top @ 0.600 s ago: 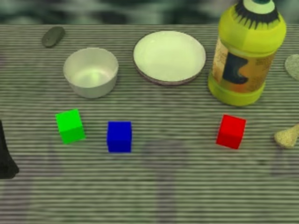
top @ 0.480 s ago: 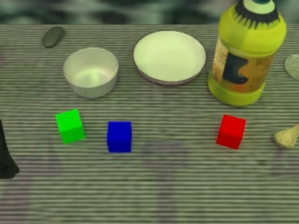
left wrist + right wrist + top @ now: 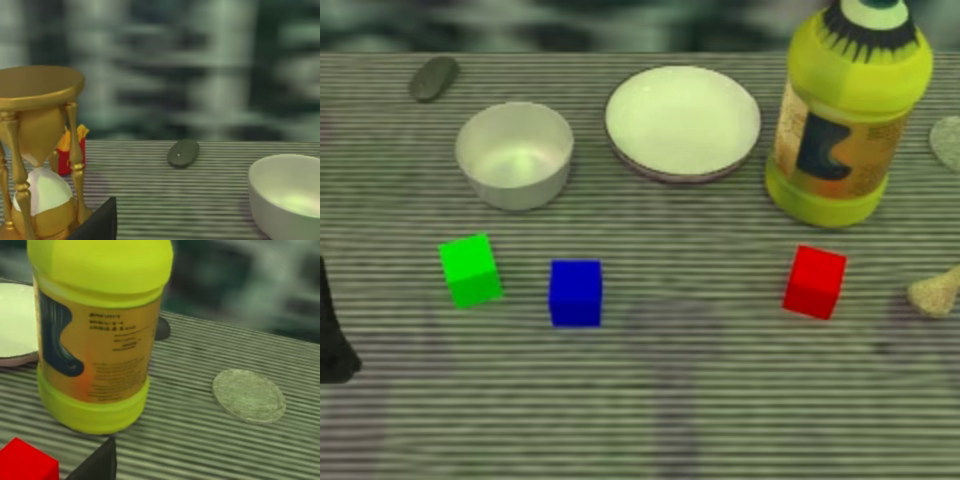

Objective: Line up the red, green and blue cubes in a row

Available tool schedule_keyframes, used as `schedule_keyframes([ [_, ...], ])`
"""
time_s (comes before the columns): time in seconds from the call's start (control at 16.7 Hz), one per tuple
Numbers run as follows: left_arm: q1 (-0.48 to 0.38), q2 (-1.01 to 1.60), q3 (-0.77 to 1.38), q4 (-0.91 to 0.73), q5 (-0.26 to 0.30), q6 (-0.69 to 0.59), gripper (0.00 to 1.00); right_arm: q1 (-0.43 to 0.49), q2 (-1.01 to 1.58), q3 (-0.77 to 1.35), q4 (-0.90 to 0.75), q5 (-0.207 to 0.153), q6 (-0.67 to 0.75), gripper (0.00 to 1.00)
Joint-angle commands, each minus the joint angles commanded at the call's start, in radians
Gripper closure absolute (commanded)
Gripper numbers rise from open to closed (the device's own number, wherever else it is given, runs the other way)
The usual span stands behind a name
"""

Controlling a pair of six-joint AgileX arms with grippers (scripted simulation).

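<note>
Green cube [image 3: 470, 268] at 9 o'clock on the counter [image 3: 720, 400]; blue cube [image 3: 575, 292] just beside it toward 3 o'clock, apart, not touching; red cube [image 3: 814, 281] well apart at 3 o'clock, roughly level with the pair, its corner also visible in the right wrist view [image 3: 25, 462]. Judgement: green and blue look placed; red not yet brought next to blue; row unfinished. No cube is held. Left arm [image 3: 332, 340] parked at the 9 o'clock edge; right arm out of the top view; cannot tell the fingers' state on either side. Behind, toward 12 o'clock: white bowl [image 3: 514, 154], plate [image 3: 682, 122], yellow bottle [image 3: 845, 115].
</note>
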Motion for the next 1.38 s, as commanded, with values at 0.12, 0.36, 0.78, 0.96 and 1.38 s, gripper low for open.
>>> schedule_keyframes([
  [0.12, 0.0, 0.0, 0.0, 0.0, 0.0, 0.0, 0.0, 0.034, 0.196, 0.144, -0.096, 0.001, -0.073, 0.0],
  [0.36, 0.0, 0.0, 0.0, 0.0, 0.0, 0.0, 0.0, 0.109, 0.642, 0.451, -0.311, 0.002, -0.233, 0.0],
  [0.78, 0.0, 0.0, 0.0, 0.0, 0.0, 0.0, 0.0, 0.234, 1.305, 0.948, -0.663, 0.0, -0.493, 0.0],
  [0.96, 0.0, 0.0, 0.0, 0.0, 0.0, 0.0, 0.0, 0.274, 1.522, 1.117, -0.771, 0.001, -0.578, 0.0],
  [1.38, 0.0, 0.0, 0.0, 0.0, 0.0, 0.0, 0.0, 0.316, 1.728, 1.295, -0.875, 0.004, -0.665, 0.0],
])
